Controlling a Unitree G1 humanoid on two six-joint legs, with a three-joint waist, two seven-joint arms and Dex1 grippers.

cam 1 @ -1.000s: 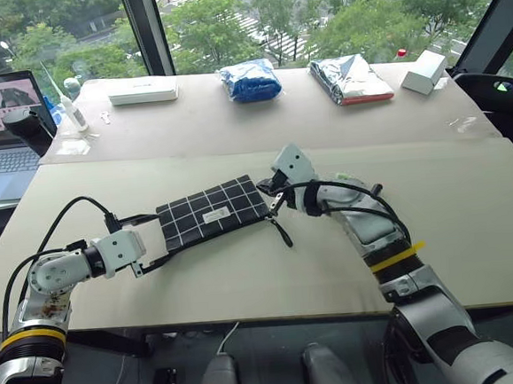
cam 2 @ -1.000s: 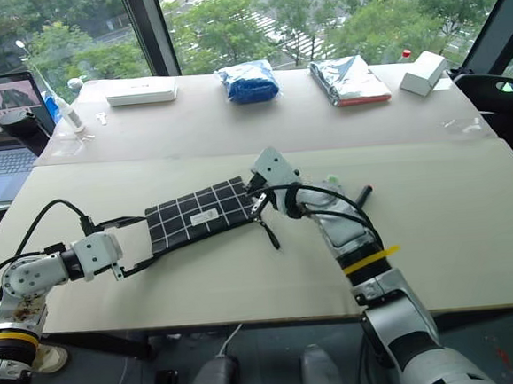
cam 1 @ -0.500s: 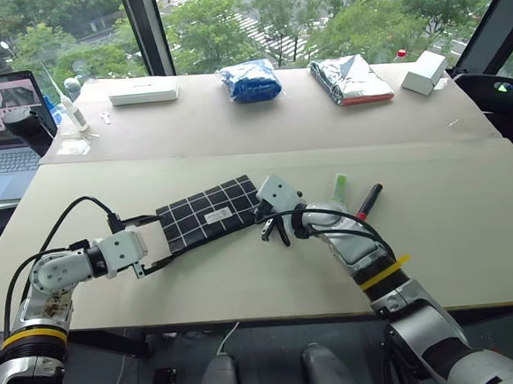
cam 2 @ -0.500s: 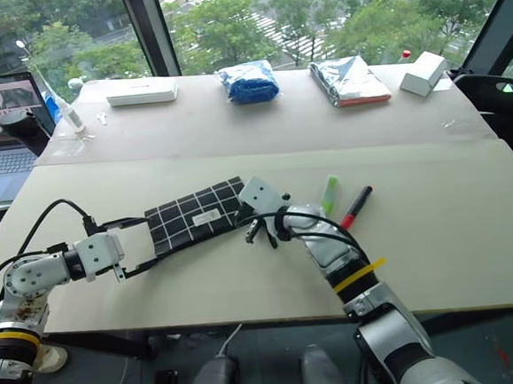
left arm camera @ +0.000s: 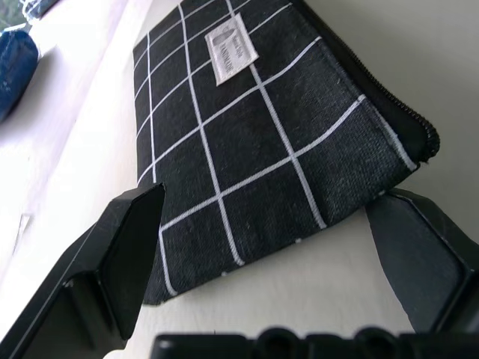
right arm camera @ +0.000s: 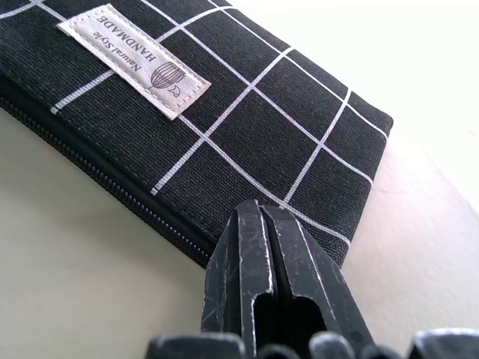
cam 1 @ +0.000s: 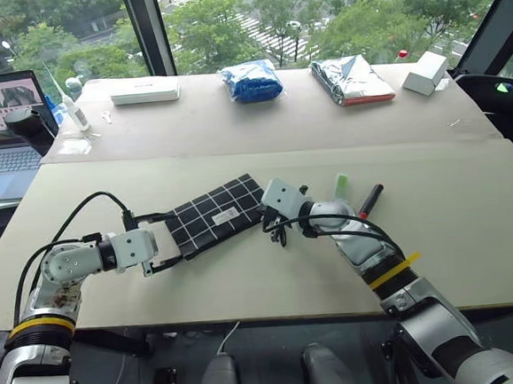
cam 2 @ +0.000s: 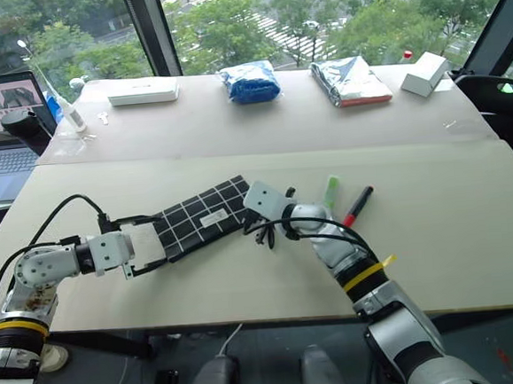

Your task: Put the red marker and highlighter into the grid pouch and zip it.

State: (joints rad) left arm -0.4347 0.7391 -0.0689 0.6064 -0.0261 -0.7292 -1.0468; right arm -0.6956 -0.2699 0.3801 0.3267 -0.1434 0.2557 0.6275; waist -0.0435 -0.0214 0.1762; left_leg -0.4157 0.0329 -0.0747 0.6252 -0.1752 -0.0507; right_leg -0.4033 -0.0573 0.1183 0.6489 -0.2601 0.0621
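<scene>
The grid pouch [cam 1: 218, 214] lies flat on the near table with its white label up and its zipper edge towards me. My left gripper [cam 1: 173, 239] is open, one finger on each side of the pouch's left end [left arm camera: 247, 149]. My right gripper [cam 1: 273, 226] is shut, its fingertips [right arm camera: 258, 224] low at the pouch's right corner beside the zipper. I cannot tell whether they pinch the pull strap. To the right of that arm, the green highlighter [cam 1: 340, 185] and the red marker [cam 1: 370, 199] lie side by side on the table.
On the far table lie a white box [cam 1: 145, 94], a blue bag [cam 1: 250, 81], a silver bag [cam 1: 350, 80] and a small white box [cam 1: 423, 72]. A laptop [cam 1: 2, 123] and a black cup [cam 1: 20, 126] stand at the far left.
My right gripper sank to the pouch's right corner, uncovering the highlighter and marker. My left gripper slid right, closer around the pouch's left end. The pouch turned slightly.
</scene>
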